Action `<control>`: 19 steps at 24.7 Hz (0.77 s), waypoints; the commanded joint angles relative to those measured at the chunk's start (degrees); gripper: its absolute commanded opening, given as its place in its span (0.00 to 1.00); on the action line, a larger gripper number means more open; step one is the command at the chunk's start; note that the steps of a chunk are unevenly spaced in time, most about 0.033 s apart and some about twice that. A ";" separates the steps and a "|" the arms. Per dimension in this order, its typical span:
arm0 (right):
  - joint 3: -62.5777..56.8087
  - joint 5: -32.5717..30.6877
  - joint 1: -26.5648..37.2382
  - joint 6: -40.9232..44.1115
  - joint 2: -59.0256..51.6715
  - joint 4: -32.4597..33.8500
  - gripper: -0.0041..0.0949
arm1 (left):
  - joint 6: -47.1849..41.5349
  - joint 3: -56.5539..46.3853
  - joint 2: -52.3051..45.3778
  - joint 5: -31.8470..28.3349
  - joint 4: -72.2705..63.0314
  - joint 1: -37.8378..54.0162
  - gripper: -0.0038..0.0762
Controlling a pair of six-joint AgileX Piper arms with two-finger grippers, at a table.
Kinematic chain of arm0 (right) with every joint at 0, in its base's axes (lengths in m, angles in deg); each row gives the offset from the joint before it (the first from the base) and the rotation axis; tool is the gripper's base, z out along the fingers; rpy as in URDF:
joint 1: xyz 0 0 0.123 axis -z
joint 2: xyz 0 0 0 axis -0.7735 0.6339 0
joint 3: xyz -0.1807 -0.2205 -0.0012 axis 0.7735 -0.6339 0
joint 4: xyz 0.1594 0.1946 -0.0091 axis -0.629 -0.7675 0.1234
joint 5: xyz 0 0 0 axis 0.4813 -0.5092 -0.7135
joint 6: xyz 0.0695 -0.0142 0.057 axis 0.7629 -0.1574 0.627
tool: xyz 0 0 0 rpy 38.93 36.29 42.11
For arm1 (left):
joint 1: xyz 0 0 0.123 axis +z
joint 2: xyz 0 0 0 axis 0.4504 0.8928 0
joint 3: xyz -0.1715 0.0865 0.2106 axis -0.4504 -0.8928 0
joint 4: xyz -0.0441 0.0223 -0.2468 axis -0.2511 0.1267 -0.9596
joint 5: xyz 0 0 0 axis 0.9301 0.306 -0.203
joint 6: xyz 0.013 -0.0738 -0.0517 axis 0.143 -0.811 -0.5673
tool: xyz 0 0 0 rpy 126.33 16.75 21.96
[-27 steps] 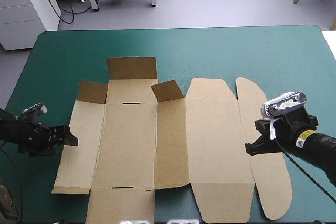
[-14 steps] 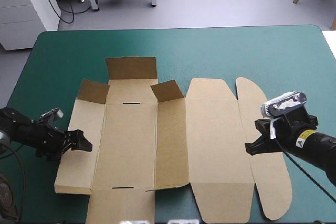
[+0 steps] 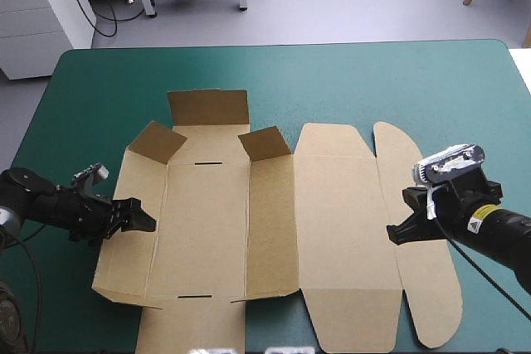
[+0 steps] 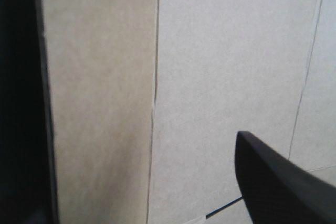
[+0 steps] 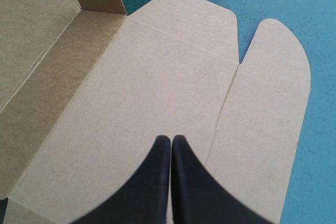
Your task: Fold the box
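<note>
The table (image 3: pixel 373 80), under its teal-green cover, fills the high view. The brown box (image 3: pixel 207 221) lies opened out across its middle and near side, reaching the near edge. Its broad lid panel (image 3: pixel 344 221) lies flat toward the right, and the long rounded flap (image 3: pixel 419 238) lies flat beside it, on the side nearest the right arm. The base panel (image 3: pixel 203 230) is flat. The left wall panel (image 3: pixel 129 230) is tilted up off the cover along its crease. At the far end a rectangular flap (image 3: pixel 207 108) stands raised, and two small corner flaps (image 3: pixel 153 143) (image 3: pixel 265 143) stand up on either side of it. A thin dark slot (image 3: pixel 206 163) is cut near the far crease of the base.

The left gripper (image 3: pixel 137 217) comes in low from the table's left edge and sits at the tilted wall panel. Its wrist view is filled with board and its creases. One black finger (image 4: pixel 273 182) rises at one side, well away from the middle, so the fingers stand apart with nothing gripped. The dark strip along the opposite side may be the other finger, but that is not clear.

The right gripper (image 3: pixel 397 234) hangs over the crease between the lid panel and the rounded flap. Its fingers (image 5: pixel 157 182) are pressed together in one pointed arch and hold nothing.
</note>
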 commanded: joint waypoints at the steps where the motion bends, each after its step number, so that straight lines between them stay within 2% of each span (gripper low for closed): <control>1: 1.61 3.70 0.39 -0.42 -0.47 -0.18 0.03 | 0.09 1.00 -1.71 5.39 -2.98 -0.98 0.64; 14: 1.61 3.70 0.39 -0.42 -0.47 -0.18 0.03 | -0.74 1.00 -1.71 5.58 -1.00 -1.64 0.52; 16: 1.61 3.70 0.39 -0.42 -0.47 -0.18 0.03 | -0.74 1.00 -1.62 5.58 -1.00 -1.64 0.46; 18: 1.61 3.70 0.39 -0.55 -0.47 -0.18 0.03 | -0.74 1.00 -1.62 5.58 0.45 -1.64 0.31; 19: 1.61 3.78 0.39 -0.55 -0.47 -0.18 0.03 | -0.74 1.00 -1.62 5.73 1.74 -1.64 0.14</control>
